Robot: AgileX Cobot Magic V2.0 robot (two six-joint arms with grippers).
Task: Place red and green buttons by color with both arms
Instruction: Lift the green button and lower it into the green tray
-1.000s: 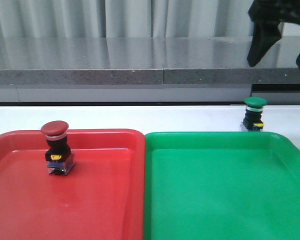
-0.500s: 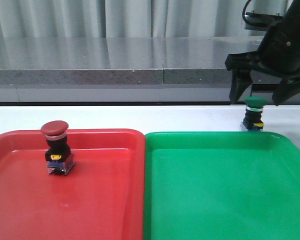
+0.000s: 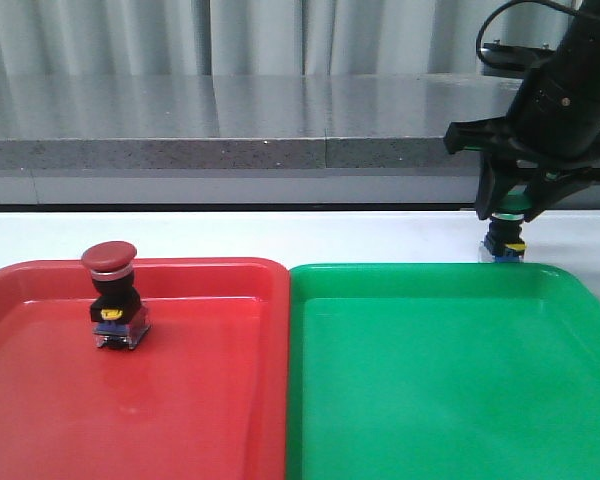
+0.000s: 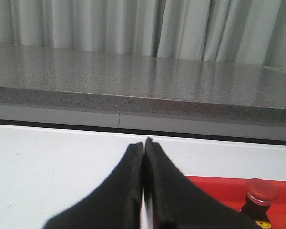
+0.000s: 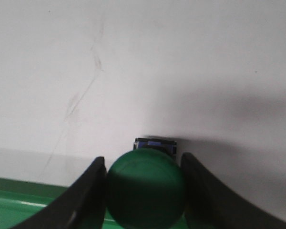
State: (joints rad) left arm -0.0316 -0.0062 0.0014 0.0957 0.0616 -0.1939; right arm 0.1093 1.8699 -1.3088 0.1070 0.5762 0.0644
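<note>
The green button stands on the white table just beyond the far right rim of the green tray. My right gripper has come down over it. In the right wrist view its fingers press both sides of the green button's dome, so the right gripper is shut on the cap. The red button stands upright in the red tray, near its far left. My left gripper is shut and empty above the table, with the red button off to one side.
A grey stone ledge and curtains run behind the table. The two trays sit side by side, filling the near part of the table. The green tray's rim lies right against the green button's base.
My right arm has come down from the upper right onto the green button, and its wide-open fingers have closed in on the cap. The red button has not moved.
</note>
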